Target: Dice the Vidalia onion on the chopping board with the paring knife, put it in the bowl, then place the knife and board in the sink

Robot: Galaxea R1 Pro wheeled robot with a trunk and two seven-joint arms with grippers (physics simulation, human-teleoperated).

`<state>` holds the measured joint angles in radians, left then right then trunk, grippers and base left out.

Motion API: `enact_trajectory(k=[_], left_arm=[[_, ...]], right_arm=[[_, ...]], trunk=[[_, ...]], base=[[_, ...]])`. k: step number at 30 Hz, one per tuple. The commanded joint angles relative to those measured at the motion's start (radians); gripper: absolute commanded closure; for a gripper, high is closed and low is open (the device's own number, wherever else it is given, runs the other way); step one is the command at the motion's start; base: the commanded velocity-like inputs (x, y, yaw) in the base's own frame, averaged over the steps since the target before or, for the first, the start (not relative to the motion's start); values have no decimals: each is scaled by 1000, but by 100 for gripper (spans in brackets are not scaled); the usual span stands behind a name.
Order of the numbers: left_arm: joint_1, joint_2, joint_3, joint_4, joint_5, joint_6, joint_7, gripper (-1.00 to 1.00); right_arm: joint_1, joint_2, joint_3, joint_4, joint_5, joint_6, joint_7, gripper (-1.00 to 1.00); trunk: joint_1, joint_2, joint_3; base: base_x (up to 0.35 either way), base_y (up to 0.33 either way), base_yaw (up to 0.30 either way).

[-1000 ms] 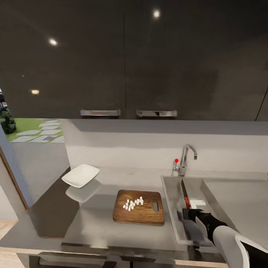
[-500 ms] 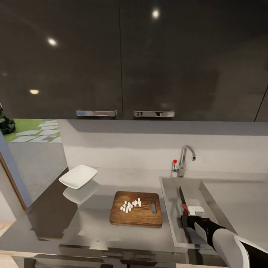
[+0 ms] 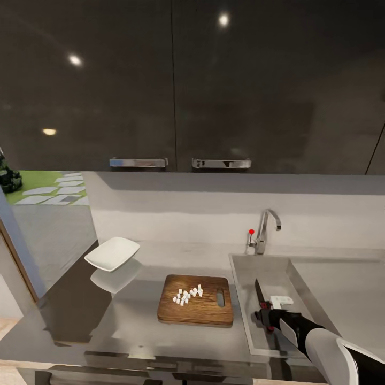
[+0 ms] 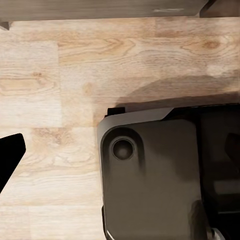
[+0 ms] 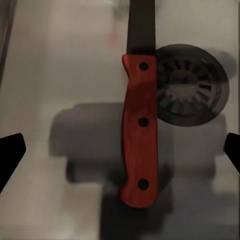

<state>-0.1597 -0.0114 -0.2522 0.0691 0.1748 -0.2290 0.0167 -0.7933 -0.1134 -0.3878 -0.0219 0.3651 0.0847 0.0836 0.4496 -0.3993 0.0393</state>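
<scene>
Fingertips of the right claw (image 5: 120, 150) stand wide apart, with the paring knife (image 5: 138, 132) lying free in the sink (image 3: 243, 289) by the drain (image 5: 192, 92). Best withdraw straight upward, then fetch the chopping board (image 3: 206, 315), dice (image 3: 188, 293) aboard, for the bowl (image 3: 112, 253).

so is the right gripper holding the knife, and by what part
No, nothing is held. The knife lies in the sink, its red handle between the right gripper's wide-apart fingertips, untouched. The left gripper is empty.
</scene>
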Motion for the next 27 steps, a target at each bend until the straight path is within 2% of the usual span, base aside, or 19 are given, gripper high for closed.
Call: enact_trajectory(k=[1,6,9,13,15,18,21,27], left_arm=[[-1,-1,-9,5,8,-7,2,-100],[-1,-1,-9,6,8,-7,2,-100],[-1,-1,-9,6,8,-7,2,-100],[-1,-2,-10,6,8,-7,1,-100],[-1,-2,-10,7,8,-7,0,-100],[-1,-2,-10,8,8,-7,0,-100],[-1,-2,-10,8,8,-7,0,-100],[-1,-2,-10,8,8,-7,0,-100]], right_arm=[[0,0,-9,-4,9,6,4,-100],[0,-2,-14,-58,9,4,3,-100],[0,3,-13,-225,8,27,4,-100],[0,6,-10,-482,8,260,13,-100],[0,6,-8,-545,8,306,25,-100],[0,7,-6,-581,8,335,34,-100],[0,25,-5,-589,9,342,36,-100],[0,36,-5,-590,9,343,36,-100]], trunk=[[0,-1,0],[0,-1,0],[0,-1,0],[0,-1,0],[0,-1,0],[0,-1,0],[0,-1,0],[0,-1,1]], base=[[0,0,0],[0,0,0],[-20,0,0],[-144,0,0],[-273,0,0],[-316,0,0],[-333,0,-95],[-306,79,-231]])
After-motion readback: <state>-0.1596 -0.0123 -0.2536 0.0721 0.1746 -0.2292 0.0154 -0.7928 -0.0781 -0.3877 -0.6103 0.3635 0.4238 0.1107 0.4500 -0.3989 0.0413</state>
